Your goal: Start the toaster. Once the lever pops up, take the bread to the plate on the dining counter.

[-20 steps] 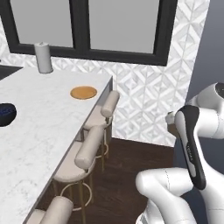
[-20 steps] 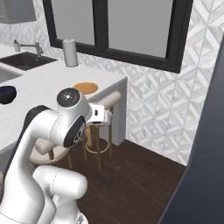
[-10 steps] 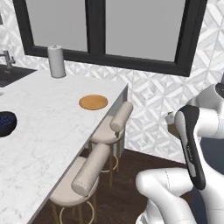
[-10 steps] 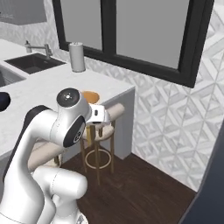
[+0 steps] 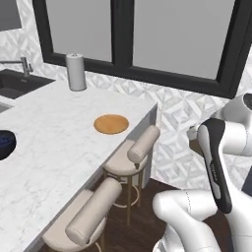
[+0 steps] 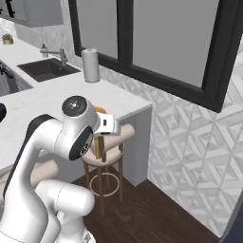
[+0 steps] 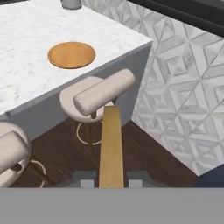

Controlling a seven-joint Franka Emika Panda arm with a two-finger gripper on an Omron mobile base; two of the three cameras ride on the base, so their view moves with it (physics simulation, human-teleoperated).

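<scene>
In the hand view my gripper (image 7: 111, 181) is shut on the bread (image 7: 110, 144), a tan slice seen edge-on that rises between the two dark fingertips (image 7: 85, 178). The orange-brown plate (image 7: 71, 54) lies bare on the dining counter (image 7: 26, 83), ahead and to the left of the bread, near the counter's corner. From the left base view the plate (image 5: 111, 124) sits close to the white marble counter's (image 5: 49, 157) edge, well left of my raised arm. In the right base view the plate (image 6: 100, 110) peeks out behind the arm's joint.
Two padded stools (image 5: 133, 152) (image 5: 91, 216) stand under the counter's overhang between me and the plate. A paper towel roll (image 5: 76, 72) stands at the counter's far end, a sink (image 5: 19, 83) to its left, a black bowl (image 5: 4, 142) at the left edge. A patterned wall lies ahead.
The whole picture has shifted: the base has moved, and counter, plate and stools now look closer and larger. The arm keeps its pose with the bread in its grip.
</scene>
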